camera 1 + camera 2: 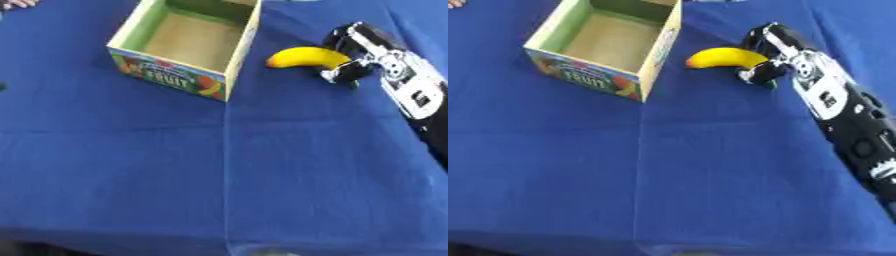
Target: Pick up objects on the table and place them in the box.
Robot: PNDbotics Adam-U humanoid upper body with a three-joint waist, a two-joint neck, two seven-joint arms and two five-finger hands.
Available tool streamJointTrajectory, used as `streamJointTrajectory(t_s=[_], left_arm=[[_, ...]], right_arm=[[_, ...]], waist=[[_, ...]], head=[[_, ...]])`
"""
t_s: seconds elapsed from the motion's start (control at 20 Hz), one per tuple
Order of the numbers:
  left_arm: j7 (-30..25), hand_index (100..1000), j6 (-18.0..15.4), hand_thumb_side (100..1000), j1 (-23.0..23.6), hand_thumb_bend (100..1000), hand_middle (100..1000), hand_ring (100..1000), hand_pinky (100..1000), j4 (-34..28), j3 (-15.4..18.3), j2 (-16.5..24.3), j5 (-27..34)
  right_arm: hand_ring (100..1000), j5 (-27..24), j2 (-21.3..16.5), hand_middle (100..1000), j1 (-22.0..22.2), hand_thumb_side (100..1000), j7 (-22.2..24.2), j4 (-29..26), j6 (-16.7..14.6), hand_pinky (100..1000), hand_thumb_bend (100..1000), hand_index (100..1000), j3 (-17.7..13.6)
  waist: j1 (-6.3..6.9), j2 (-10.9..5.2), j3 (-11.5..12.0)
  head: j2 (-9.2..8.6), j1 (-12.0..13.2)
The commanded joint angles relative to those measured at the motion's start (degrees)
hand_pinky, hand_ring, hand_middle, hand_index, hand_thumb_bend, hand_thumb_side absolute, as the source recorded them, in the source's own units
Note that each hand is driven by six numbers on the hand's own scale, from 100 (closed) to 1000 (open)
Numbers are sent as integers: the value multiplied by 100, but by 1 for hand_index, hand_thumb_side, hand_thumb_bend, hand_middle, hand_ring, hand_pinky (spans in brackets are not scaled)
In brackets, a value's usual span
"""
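Left eye view: right hand (350, 52) around banana (302, 57).

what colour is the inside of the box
The box is green on its inner walls with a plain tan floor, clearest in the left eye view.

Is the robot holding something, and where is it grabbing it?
Yes. The right hand has its fingers curled round the right-hand end of the curved yellow banana. The left hand is not in view.

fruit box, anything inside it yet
Nothing shows inside the fruit box: only its bare brown floor and green inner walls. The near wall hides the floor's front strip. The banana is outside, in the right hand.
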Motion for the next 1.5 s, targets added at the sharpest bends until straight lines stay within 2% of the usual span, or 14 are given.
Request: streamJointTrajectory(t_s=[0.05,0.35,0.75,0.85,1.15,1.25,1.5], left_arm=[[-8,581,-4,1000,-62,597,543,525,609,-75,-2,83,4],[-5,581,-6,1000,-53,598,543,525,610,-74,2,83,2],[-3,581,-5,1000,-36,598,543,524,610,-69,3,84,0],[3,581,-6,1000,-12,598,543,524,610,-65,11,89,-3],[6,581,-8,1000,-5,598,543,524,610,-63,11,91,-6],[7,582,-9,1000,24,597,543,523,610,-58,17,101,-14],[8,582,-14,1000,50,598,543,523,610,-55,20,113,-27]], right_arm=[[460,101,-83,469,11,100,-129,18,53,491,274,552,-35],[436,83,-93,449,24,100,-411,-50,109,462,261,529,-44],[434,-31,-151,444,24,100,-479,-219,158,459,262,524,-47],[434,-118,-234,444,1,100,-533,-402,119,459,262,524,-65],[434,-225,-298,444,46,100,-508,-671,261,459,262,524,-56],[433,-311,-399,444,-34,100,-555,-817,220,456,259,524,-99],[434,-557,-543,444,-82,100,-551,-1195,340,455,259,524,-100]], waist=[[1,-99,-21],[-4,-114,-42],[-8,-139,-75],[-11,-167,-115],[-13,-175,-125],[-33,-230,-165],[-57,-277,-191]], head=[[31,26],[31,31],[31,42],[31,65],[31,69],[31,78],[31,88]])
